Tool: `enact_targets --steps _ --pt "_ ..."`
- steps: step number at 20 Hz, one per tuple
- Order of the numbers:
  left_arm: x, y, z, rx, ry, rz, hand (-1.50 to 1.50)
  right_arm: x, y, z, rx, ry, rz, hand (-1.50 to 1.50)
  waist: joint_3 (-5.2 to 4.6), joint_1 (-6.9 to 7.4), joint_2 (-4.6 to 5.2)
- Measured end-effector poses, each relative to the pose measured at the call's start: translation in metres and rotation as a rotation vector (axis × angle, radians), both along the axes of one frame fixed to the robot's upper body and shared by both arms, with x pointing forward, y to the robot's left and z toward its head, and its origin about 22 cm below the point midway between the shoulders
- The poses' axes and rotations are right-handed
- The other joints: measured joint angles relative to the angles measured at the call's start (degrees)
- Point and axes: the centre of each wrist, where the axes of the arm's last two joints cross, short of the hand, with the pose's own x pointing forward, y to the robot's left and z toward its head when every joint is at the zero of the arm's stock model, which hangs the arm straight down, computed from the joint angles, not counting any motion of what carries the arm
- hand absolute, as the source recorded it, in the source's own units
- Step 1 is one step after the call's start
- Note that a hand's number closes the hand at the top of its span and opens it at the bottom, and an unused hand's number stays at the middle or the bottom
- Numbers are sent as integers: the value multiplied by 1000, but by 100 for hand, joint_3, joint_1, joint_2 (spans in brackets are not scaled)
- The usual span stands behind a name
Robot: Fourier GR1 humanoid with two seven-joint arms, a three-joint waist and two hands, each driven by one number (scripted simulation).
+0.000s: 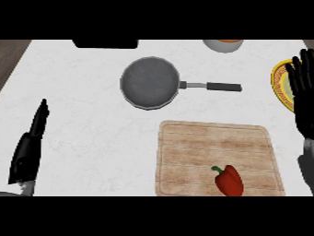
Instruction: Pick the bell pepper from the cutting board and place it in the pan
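Pepper: one bell pepper (229,180) lies at the near right of the one cutting board (207,138), its long axis near-to-far and its stem at the far end.
Left hand: my left hand (30,147), fingers straight, holds nothing, well apart at left.
Right hand: my right hand (309,99), fingers released and upright, rests at the right edge. It is the closer hand, and the pepper lies near-left of it.
Pan: one pan (149,83), beyond the board, handle pointing right.
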Motion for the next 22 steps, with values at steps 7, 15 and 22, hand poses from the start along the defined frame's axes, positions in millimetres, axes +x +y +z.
enact_targets --steps 7,15,22 --pt "26 -29 25 -129 -48 -87 0 -9 61 -22 -181 107 724 150 -36 275 137" --pt "42 -27 42 -267 0 -81 0 -13 -15 -22 -435 -148 943 -150 -28 -84 77" --pt "55 -22 53 -286 13 -91 0 4 -73 47 -795 -222 916 -150 -45 -82 59"
